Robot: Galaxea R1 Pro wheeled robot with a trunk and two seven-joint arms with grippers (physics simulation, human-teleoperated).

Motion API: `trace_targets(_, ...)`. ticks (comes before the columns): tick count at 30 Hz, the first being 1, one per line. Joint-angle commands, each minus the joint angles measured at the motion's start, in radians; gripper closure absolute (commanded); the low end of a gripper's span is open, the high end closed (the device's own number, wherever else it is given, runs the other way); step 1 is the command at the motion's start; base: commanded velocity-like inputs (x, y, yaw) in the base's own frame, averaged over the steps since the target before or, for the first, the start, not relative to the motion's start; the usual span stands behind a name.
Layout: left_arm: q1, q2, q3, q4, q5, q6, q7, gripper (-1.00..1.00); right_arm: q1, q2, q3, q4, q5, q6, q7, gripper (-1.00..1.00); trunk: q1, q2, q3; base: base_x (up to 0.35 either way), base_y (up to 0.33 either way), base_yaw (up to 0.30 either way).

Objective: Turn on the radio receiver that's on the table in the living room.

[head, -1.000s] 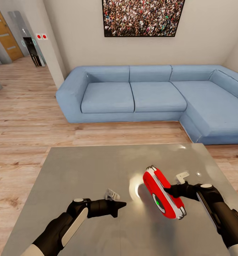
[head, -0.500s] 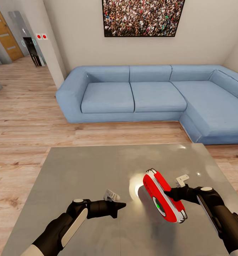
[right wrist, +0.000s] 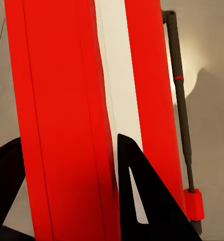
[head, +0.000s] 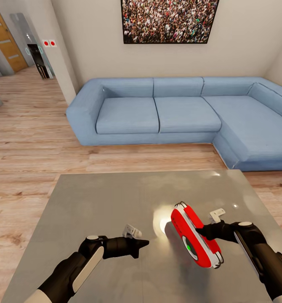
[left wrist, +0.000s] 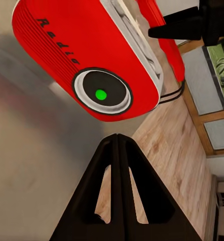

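The red radio receiver (head: 195,235) hangs tilted just over the glossy grey table (head: 94,202), with my right gripper (head: 203,231) shut on its handle from the right. A green light glows in its round dial (head: 188,246). In the right wrist view, black fingers (right wrist: 134,201) clamp the radio's (right wrist: 57,100) red handle beside the white band, and the thin antenna (right wrist: 180,100) runs alongside. My left gripper (head: 143,243) is shut and empty, a short way left of the radio. In the left wrist view its tips (left wrist: 117,138) point at the dial (left wrist: 102,94).
A blue L-shaped sofa (head: 158,113) stands beyond the table across a strip of wood floor (head: 40,160). A crowd photo (head: 170,21) hangs on the beige wall. A hallway with a wooden door (head: 4,38) opens at the far left.
My right gripper has carried the radio slightly lower and nearer to me. The left arm has stayed put.
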Motion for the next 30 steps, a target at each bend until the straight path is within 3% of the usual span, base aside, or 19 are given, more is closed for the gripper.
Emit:
trace_targets(1, 0.000, 0.000, 0.000, 0.000, 0.000, 0.000, 0.000, 1.00, 0.000, 0.001, 0.000, 0.001, -0.006, 0.001, -0.001, 1.00, 0.000, 0.000, 0.000, 0.000, 0.000, 0.000)
trace_targets(14, 0.000, 0.000, 0.000, 0.001, 0.001, -0.001, 0.000, 1.00, 0.000, 0.000, -0.002, 0.124, 0.000, -0.012, -0.007, 1.00, 0.000, 0.000, 0.000, 0.000, 0.000, 0.000)
trace_targets(30, 0.000, 0.000, 0.000, 0.003, 0.002, -0.001, 0.000, 1.00, 0.000, 0.000, -0.004, 0.136, 0.000, -0.018, -0.008, 1.00, 0.000, 0.000, 0.000, 0.000, 0.000, 0.000)
